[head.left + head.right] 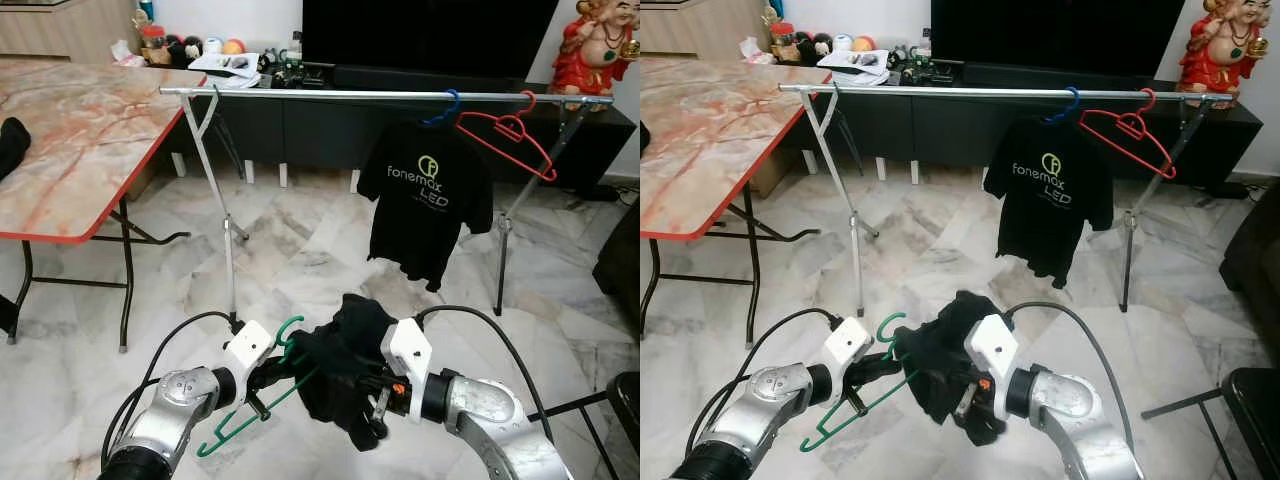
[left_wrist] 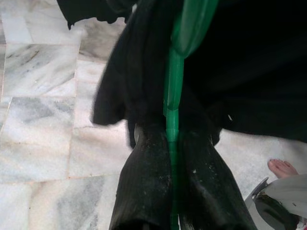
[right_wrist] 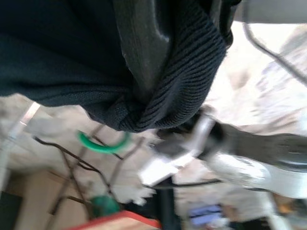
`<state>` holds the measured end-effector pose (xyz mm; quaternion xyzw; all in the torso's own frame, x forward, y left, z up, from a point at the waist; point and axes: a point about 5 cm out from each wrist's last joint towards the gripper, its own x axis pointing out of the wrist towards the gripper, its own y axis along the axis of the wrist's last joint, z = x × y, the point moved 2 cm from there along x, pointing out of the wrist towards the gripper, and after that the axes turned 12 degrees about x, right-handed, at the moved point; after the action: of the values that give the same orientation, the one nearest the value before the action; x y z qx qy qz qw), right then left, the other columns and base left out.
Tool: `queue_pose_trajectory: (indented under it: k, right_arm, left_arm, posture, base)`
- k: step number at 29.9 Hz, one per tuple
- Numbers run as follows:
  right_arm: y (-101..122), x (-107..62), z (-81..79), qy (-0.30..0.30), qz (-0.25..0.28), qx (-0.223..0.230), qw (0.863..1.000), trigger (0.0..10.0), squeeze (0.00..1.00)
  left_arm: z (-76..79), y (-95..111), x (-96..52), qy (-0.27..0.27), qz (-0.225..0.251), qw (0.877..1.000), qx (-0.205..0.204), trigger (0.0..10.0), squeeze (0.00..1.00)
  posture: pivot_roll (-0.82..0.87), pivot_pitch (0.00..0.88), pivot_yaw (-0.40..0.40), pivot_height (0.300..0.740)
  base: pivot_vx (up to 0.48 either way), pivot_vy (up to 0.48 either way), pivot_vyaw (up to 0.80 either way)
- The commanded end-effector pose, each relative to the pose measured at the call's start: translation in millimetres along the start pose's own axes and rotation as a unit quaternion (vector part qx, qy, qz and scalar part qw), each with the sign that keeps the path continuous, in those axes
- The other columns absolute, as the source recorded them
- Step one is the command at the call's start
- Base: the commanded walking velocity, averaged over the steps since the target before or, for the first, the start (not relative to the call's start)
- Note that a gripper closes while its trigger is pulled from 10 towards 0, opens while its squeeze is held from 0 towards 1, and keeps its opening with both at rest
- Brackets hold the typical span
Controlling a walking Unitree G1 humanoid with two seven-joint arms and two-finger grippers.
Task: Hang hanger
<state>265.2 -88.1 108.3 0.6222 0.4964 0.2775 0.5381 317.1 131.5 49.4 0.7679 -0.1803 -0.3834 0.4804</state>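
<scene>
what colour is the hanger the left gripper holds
Green, clearest in the left wrist view.

Pale marble tiles (image 1: pixel 320 250) spread out below me. To my left stands a marble-patterned table (image 1: pixel 70 140) edged in red; ahead, a dark television (image 1: pixel 430 35) sits on a low black cabinet (image 1: pixel 300 125) against the white wall (image 1: pixel 250 20).

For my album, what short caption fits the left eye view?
Robot's left tool grips a green hanger, right tool a black garment, before a rail holding a black T-shirt.

Left hand on green hanger (image 1: pixel 250 410), right on black garment (image 1: pixel 335 360) — rail (image 1: pixel 385 95) beyond.
</scene>
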Motion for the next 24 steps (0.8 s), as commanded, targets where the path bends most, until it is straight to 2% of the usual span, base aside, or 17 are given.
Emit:
queue_pose_trajectory:
  k: [1, 4, 6, 7, 8, 11, 12, 13, 14, 15, 21, 24]
  right_arm:
    - [9, 3.7, -16.0, 0.049, 0.014, -0.021, 0.998, 10.0, 0.0]
    - [7, 0.7, -15.2, 0.046, 0.004, -0.044, 0.998, 10.0, 0.0]
    - [1, -0.5, 5.6, -0.022, -0.012, -0.052, 0.998, 10.0, 0.0]
    - [-4, -3.6, 24.0, -0.083, -0.03, -0.061, 0.994, 10.0, 0.0]
    - [-4, -3.6, 24.0, -0.083, -0.03, -0.061, 0.994, 10.0, 0.0]
    - [-13, -13.2, 56.1, -0.192, -0.067, -0.059, 0.977, 10.0, 0.0]
    - [-13, -13.2, 56.1, -0.192, -0.067, -0.059, 0.977, 10.0, 0.0]
    - [-15, -18.5, 68.8, -0.24, -0.081, -0.064, 0.965, 10.0, 0.0]
    - [-13, -29.9, 88.7, -0.32, -0.083, -0.059, 0.942, 10.0, 0.0]
    - [-10, -33.7, 94.3, -0.343, -0.077, -0.058, 0.934, 10.0, 0.0]
    - [-2, -35.1, 104.9, -0.379, -0.062, -0.082, 0.92, 10.0, 0.0]
    - [8, -31.8, 110.1, -0.397, -0.03, -0.078, 0.914, 10.0, 0.0]
  left_arm:
    - [-1.5, 7, 1.3, 0.007, 0.019, 1.0, -0.004, 10.0, 0.0]
    - [-0.9, 8, 2.3, 0.005, 0.021, 1.0, -0.005, 10.0, 0.0]
    - [-0.2, 8, 2.6, 0.002, 0.022, 1.0, -0.006, 10.0, 0.0]
    - [-0.3, 8, 2.4, 0.002, 0.022, 1.0, -0.006, 10.0, 0.0]
    - [-0.3, 8, 2.4, 0.002, 0.022, 1.0, -0.006, 10.0, 0.0]
    - [-1.1, 6, 1.8, 0.007, 0.019, 1.0, -0.006, 10.0, 0.0]
    - [-1.1, 6, 1.8, 0.007, 0.019, 1.0, -0.006, 10.0, 0.0]
    - [-1.1, 5, 1.3, 0.008, 0.018, 1.0, -0.006, 10.0, 0.0]
    - [-0.4, 3, -0.3, 0.004, 0.014, 1.0, -0.006, 10.0, 0.0]
    - [0.2, 2, -1.4, 0.0, 0.01, 1.0, -0.006, 10.0, 0.0]
    - [7.3, -6, -7.8, -0.044, -0.012, 0.999, -0.005, 10.0, 0.0]
    - [10.9, -22, -12.5, -0.068, -0.069, 0.995, 0.033, 10.0, 0.0]
  posture:
    - [0.04, 0.083, -0.037, 0.74]
    - [0.04, 0.082, -0.038, 0.74]
    - [0.04, 0.082, -0.038, 0.74]
    - [0.04, 0.082, -0.037, 0.74]
    - [0.04, 0.082, -0.037, 0.74]
    - [0.04, 0.082, -0.037, 0.74]
    - [0.04, 0.082, -0.037, 0.74]
    - [0.04, 0.082, -0.037, 0.74]
    - [0.05, 0.083, -0.036, 0.74]
    - [0.05, 0.083, -0.036, 0.74]
    - [0.05, 0.082, -0.036, 0.74]
    - [0.05, 0.082, -0.036, 0.74]
  base:
    - [0.0, 0.0, 0.0]
    - [0.0, 0.0, 0.0]
    - [0.0, 0.0, 0.0]
    - [0.0, 0.0, 0.0]
    - [0.0, 0.0, 0.0]
    - [0.0, 0.0, 0.0]
    - [0.0, 0.0, 0.0]
    - [0.0, 0.0, 0.0]
    - [0.0, 0.0, 0.0]
    - [0.0, 0.0, 0.0]
    - [0.0, 0.0, 0.0]
    - [0.0, 0.0, 0.0]
